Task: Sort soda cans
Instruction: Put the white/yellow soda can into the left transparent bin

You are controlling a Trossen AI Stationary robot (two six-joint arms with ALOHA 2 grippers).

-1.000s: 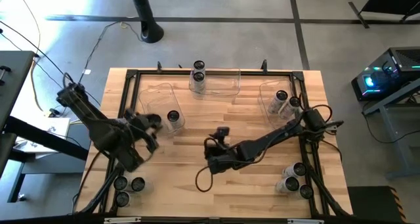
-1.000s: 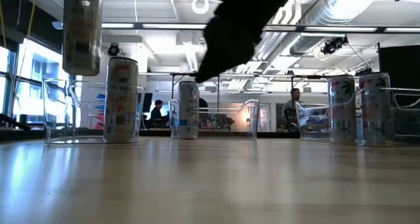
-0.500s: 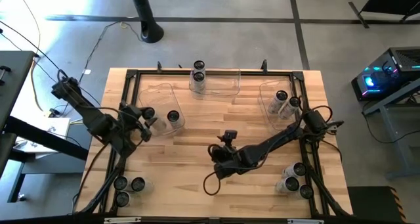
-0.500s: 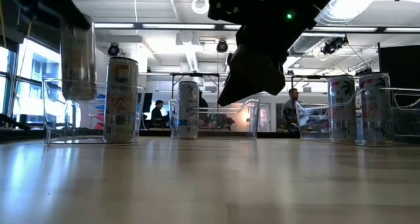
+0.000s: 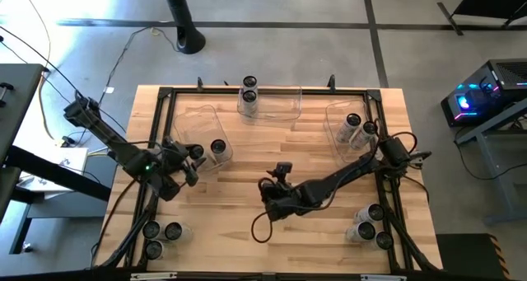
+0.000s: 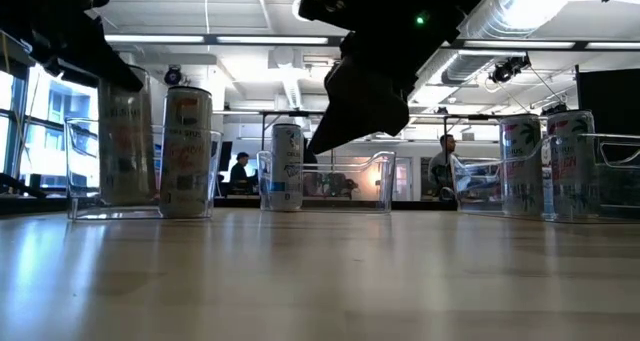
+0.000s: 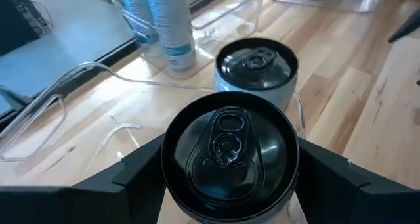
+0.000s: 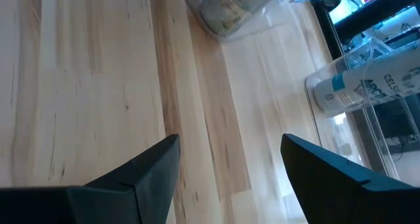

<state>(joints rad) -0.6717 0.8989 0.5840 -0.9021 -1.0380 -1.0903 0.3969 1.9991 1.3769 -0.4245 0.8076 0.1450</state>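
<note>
The left gripper point(image 7: 230, 184) is clamped on a soda can point(image 7: 230, 148), its dark fingers pressed to either side below the black lid. A second earlier this can hung high above the left bin point(image 5: 198, 120); now, in the low view, it point(image 6: 125, 146) stands low inside the clear walls just beside the can point(image 6: 186, 151) already there, apparently on the floor or nearly so. That suggests placement is all but done and release comes next. The right gripper point(image 8: 230, 165), fingers apart and empty, hovers over bare table point(image 5: 247, 174) at about six o'clock of centre. Farther off, cans wait at seven point(image 5: 162, 231) and five o'clock point(image 5: 368, 223); the twelve o'clock bin point(image 5: 280, 104) and two o'clock bin point(image 5: 336, 120) hold sorted cans.
</note>
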